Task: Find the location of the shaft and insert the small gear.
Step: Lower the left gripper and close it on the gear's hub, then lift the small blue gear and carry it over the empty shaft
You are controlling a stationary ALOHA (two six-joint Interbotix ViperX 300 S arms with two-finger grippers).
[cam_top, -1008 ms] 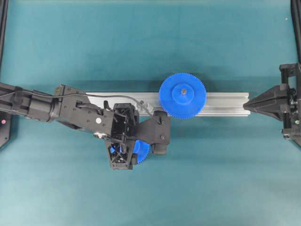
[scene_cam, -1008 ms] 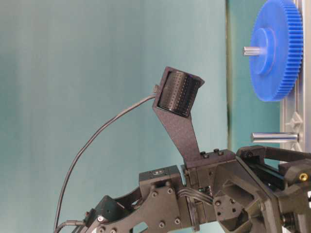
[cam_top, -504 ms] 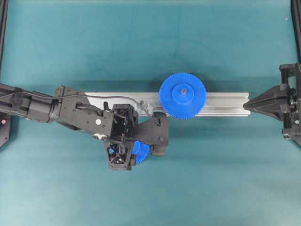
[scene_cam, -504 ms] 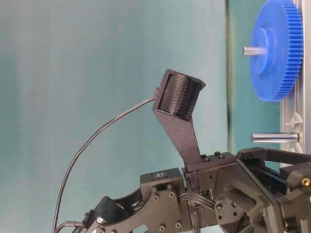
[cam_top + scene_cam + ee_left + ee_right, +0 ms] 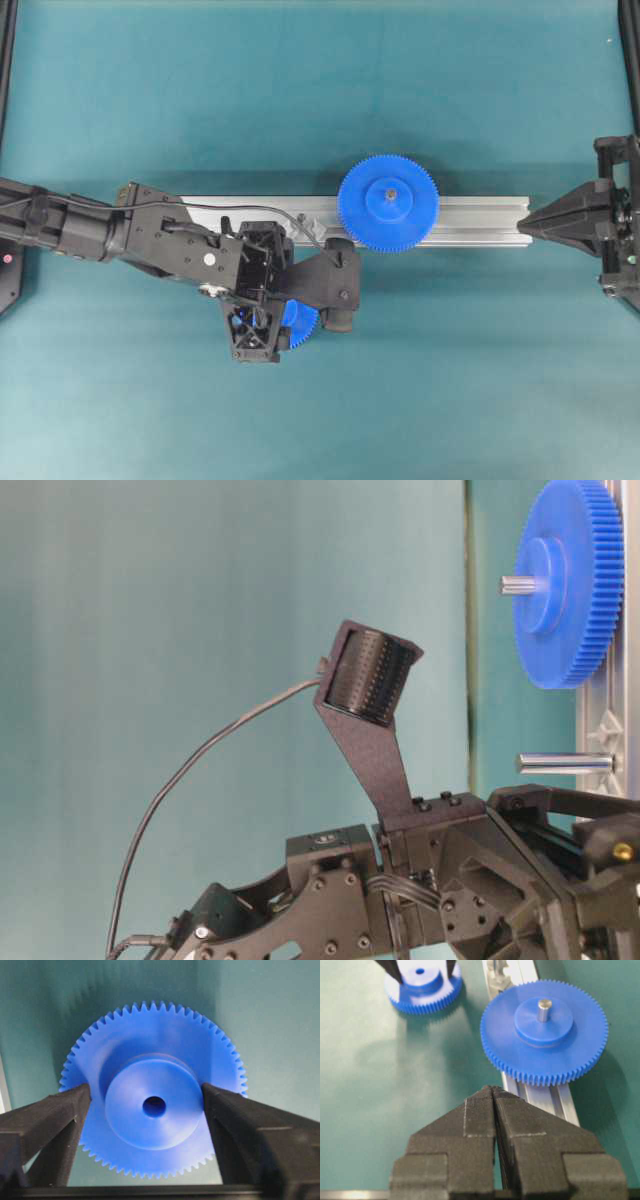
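Small blue plastic toothed gear flat on mat | my left gripper straddles its hub, fingers not yet touching; right gripper pressed together, parked clear

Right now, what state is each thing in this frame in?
small gear: flat on the mat, hub up, centre hole empty, not yet on a shaft.
left tool: fingers straddle the small gear's hub, a gap showing on the left side.
right tool: shut, empty, off beside the rail's end.
larger gear: seated on its pin on the rail.
shaft: bare, standing on the rail beside the larger gear.
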